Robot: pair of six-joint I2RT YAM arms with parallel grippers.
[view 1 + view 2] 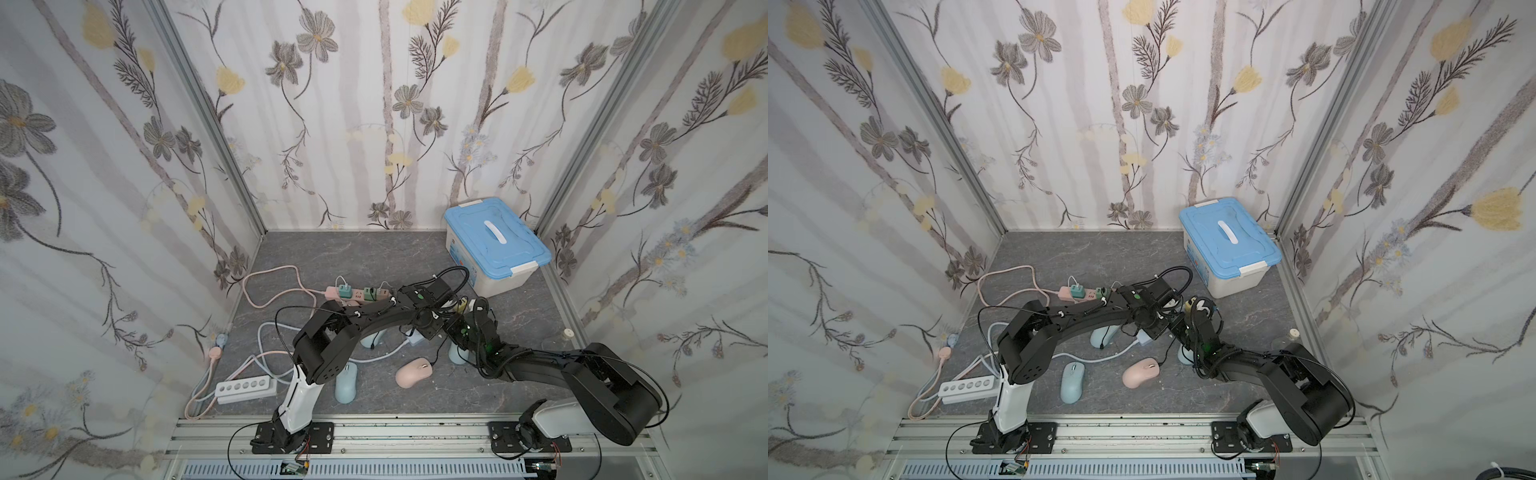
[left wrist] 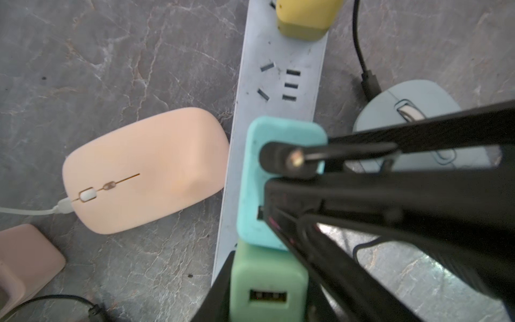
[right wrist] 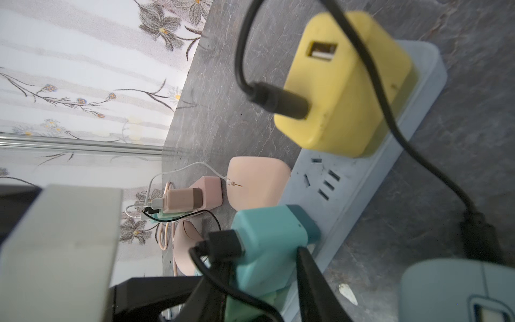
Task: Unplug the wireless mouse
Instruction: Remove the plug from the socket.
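A pale blue power strip (image 2: 281,69) carries a yellow charger (image 3: 342,83), a teal charger (image 3: 267,245) and a light green charger (image 2: 269,287). My left gripper (image 2: 267,295) is shut on the green charger. My right gripper (image 3: 259,259) is shut on the teal charger, which has a black plug (image 3: 225,245) in it. A pale blue mouse (image 2: 404,125) takes a black cable from the yellow charger. A pink mouse (image 2: 145,170) with a white cable lies against the strip's other side. In both top views the arms hide the jaws.
A white box with a blue lid (image 1: 494,245) stands at the back right. A pink strip with chargers (image 1: 353,293), a white strip (image 1: 245,388), another blue mouse (image 1: 346,384), a second pink mouse (image 1: 412,372) and looping cables crowd the floor. Walls enclose three sides.
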